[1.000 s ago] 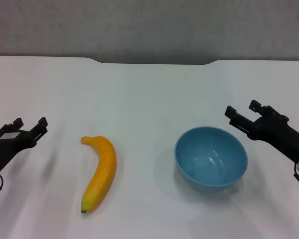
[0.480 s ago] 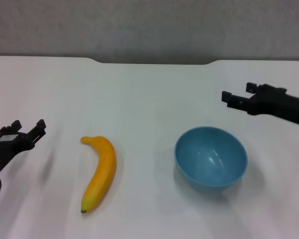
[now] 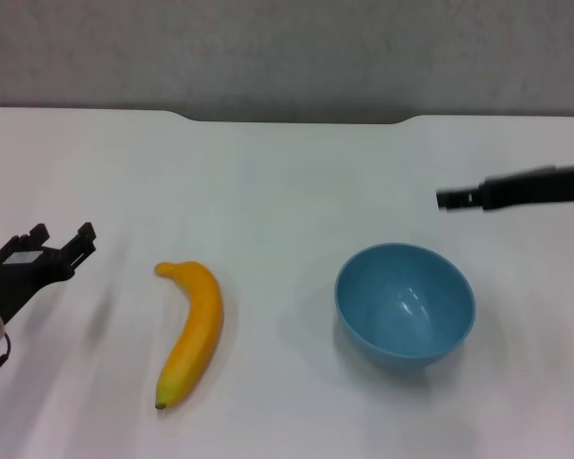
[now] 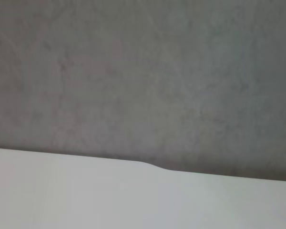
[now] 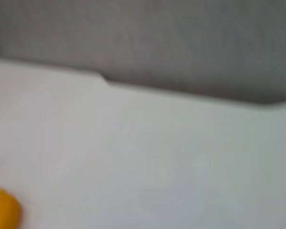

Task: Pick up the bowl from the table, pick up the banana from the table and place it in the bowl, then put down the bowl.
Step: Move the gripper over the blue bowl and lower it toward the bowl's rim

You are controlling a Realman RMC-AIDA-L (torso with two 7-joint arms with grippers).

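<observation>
Light-blue bowl [image 3: 406, 303], orange-yellow banana [image 3: 193, 330]

A bare robot test bench is showing here — a plain white table [image 3: 268, 182] with a notched far edge is sitting against a blank grey wall [image 3: 287, 48], two black grippers hanging over it — nothing domestic.
</observation>
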